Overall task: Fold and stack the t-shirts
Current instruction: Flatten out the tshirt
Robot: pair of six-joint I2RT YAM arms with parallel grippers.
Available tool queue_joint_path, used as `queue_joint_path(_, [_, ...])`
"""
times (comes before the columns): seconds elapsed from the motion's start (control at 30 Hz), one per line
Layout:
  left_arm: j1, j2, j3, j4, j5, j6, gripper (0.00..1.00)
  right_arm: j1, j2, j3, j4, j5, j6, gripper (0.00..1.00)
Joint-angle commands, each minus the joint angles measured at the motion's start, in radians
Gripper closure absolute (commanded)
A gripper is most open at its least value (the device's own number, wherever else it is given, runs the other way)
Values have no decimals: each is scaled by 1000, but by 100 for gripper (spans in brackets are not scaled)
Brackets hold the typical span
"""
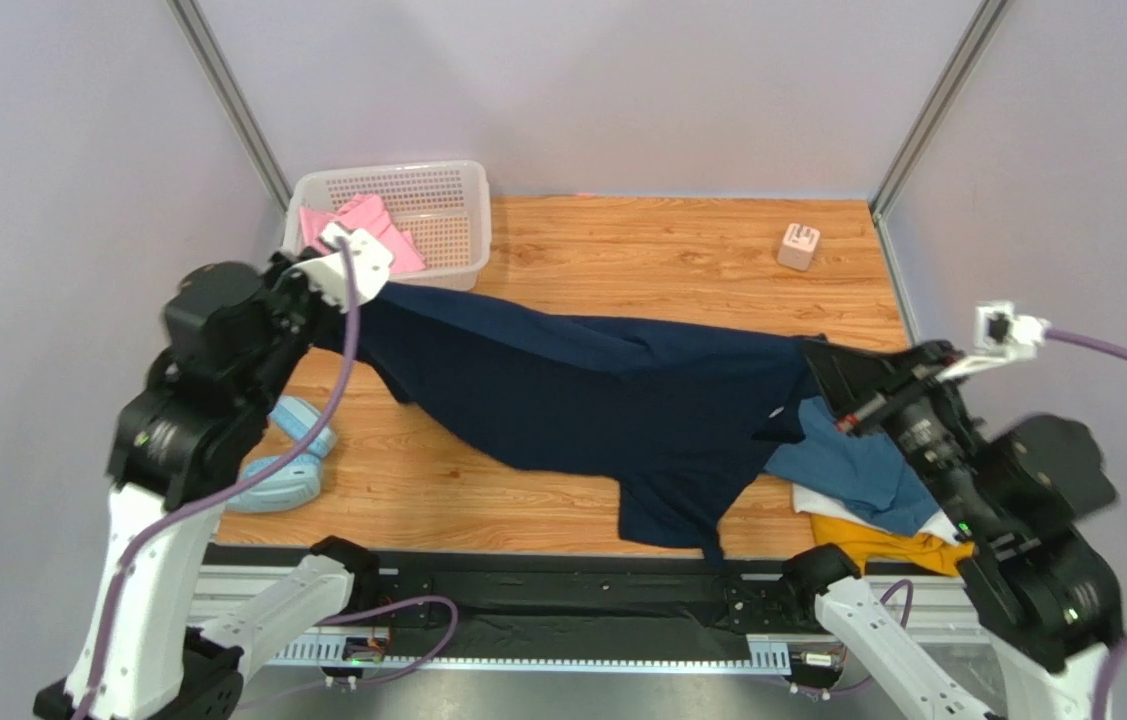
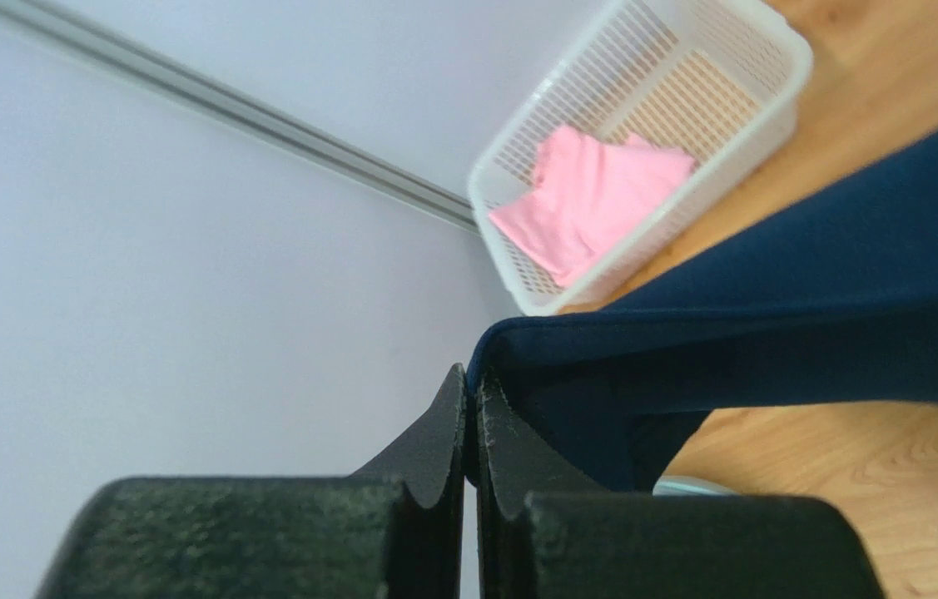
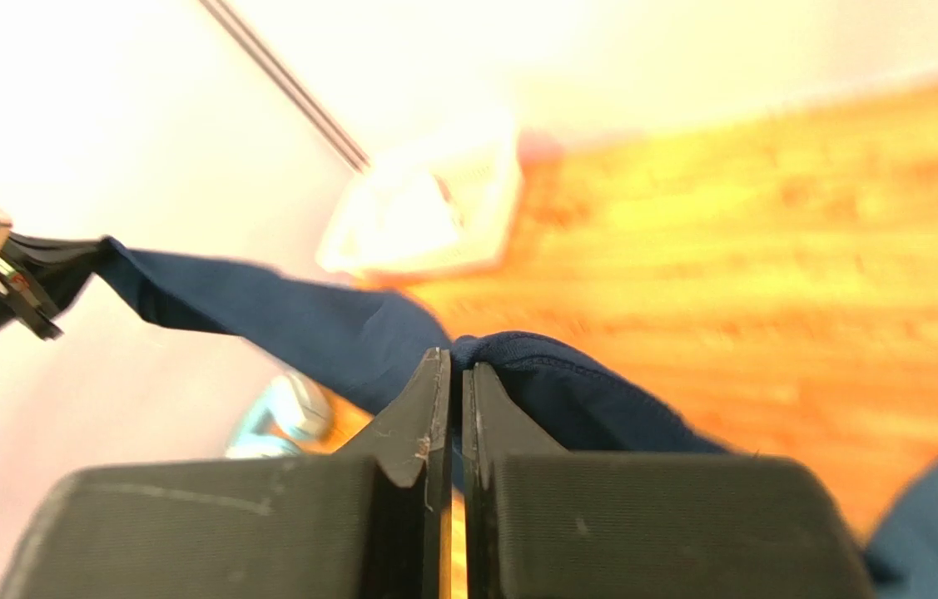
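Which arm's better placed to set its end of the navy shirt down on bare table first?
Left, probably: the left end effector grips the navy shirt over bare tabletop, while the right end effector holds it over the piled shirts.

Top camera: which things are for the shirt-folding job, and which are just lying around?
For the job: navy t-shirt, stretched between the left gripper and right gripper; teal blue t-shirt, white t-shirt and mustard yellow t-shirt piled on the right; pink t-shirt in the basket.
Just lying about: small block at the far right; pale blue thing on the left, unclear what.
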Motion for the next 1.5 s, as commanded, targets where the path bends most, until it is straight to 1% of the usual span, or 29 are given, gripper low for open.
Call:
queue_joint_path(0.0, [7, -73, 156, -157, -9, -50, 100, -1, -78, 83, -65, -37, -38, 100])
queue_joint_path(0.03, [7, -83, 216, -180, -6, -68, 100, -1, -95, 106, -65, -45, -41, 100])
queue_joint_path(0.1, [7, -103, 273, -247, 6, -85, 100, -1, -121, 152, -74, -72, -48, 100])
queue_joint_path(0.13, [7, -104, 328, -288, 11, -93, 100, -1, -124, 212, -81, -80, -48, 100])
queue_joint_path(0.23, [7, -106, 406, -345, -1, -97, 100, -3, -109, 315, -108, -77, -55, 100])
queue_joint_path(0.3, [7, -116, 417, -350, -4, -93, 100, -3, -89, 347, -128, -45, -61, 100])
queue_joint_path(0.37, [7, -121, 384, -338, -11, -82, 100, -3, -80, 326, -127, 5, -56, 100])
queue_joint_path(0.4, [7, -126, 358, -327, -15, -76, 100, -3, -77, 303, -118, 88, -52, 100])
queue_joint_path(0.43, [7, -130, 282, -286, -14, -74, 100, -1, -69, 268, -105, 126, -39, 100])
queue_joint_path(0.5, [5, -141, 182, -226, -11, -53, 100, 0, -43, 181, -58, 202, -29, 100])
queue_joint_path(0.53, [8, -141, 69, -149, -14, -45, 100, 0, -3, 154, -36, 217, -24, 100])
queue_joint_path(0.57, [7, -135, 11, -108, -15, -31, 100, -1, 30, 112, -6, 236, -16, 100])
queue_joint_path(0.6, [8, -112, -96, -59, -30, -9, 100, -1, 66, 93, 5, 277, -10, 100])
queue_joint_path(0.63, [7, -94, -139, 25, -31, -1, 100, -6, 145, 79, 17, 291, -1, 100])
queue_joint_path(0.67, [7, -69, -182, 68, -29, 10, 100, -1, 188, 58, 49, 305, 10, 100])
queue_joint_path(0.7, [7, -11, -254, 114, -21, 30, 100, -3, 230, 26, 63, 341, 20, 100])
queue_joint_path(0.73, [8, 26, -279, 189, -15, 41, 100, -18, 283, 10, 79, 348, 30, 100])
queue_joint_path(0.77, [29, 111, -300, 234, -11, 51, 100, -32, 375, -2, 114, 337, 53, 100])
queue_joint_path(0.8, [43, 165, -308, 262, 2, 58, 100, -49, 431, -20, 125, 307, 71, 100])
queue_joint_path(0.83, [59, 223, -299, 288, 3, 70, 100, -93, 475, -28, 139, 281, 88, 100])
queue_joint_path(0.87, [92, 333, -285, 300, 2, 74, 100, -109, 552, -37, 180, 257, 103, 100])
queue_joint_path(0.93, [126, 426, -247, 356, -3, 97, 100, -147, 612, -67, 235, 225, 125, 100])
queue_joint_path(0.97, [161, 501, -232, 372, 2, 102, 100, -161, 647, -67, 270, 220, 128, 100])
queue_joint_path(1.03, [189, 578, -167, 395, 6, 104, 100, -182, 744, -41, 286, 199, 133, 100])
queue_joint_path(1.07, [200, 644, -143, 394, 6, 105, 100, -188, 773, -28, 297, 188, 133, 100])
queue_joint_path(1.1, [212, 670, -106, 400, 3, 110, 100, -191, 829, -15, 298, 179, 134, 100])
queue_joint_path(1.27, [226, 781, -66, 452, -21, 139, 100, -208, 946, 61, 314, 165, 126, 100])
queue_joint_path(1.37, [226, 787, -57, 437, -5, 118, 100, -221, 982, 73, 314, 144, 126, 100])
queue_joint_path(1.47, [226, 772, -90, 434, 19, 101, 100, -224, 983, 56, 320, 141, 119, 100])
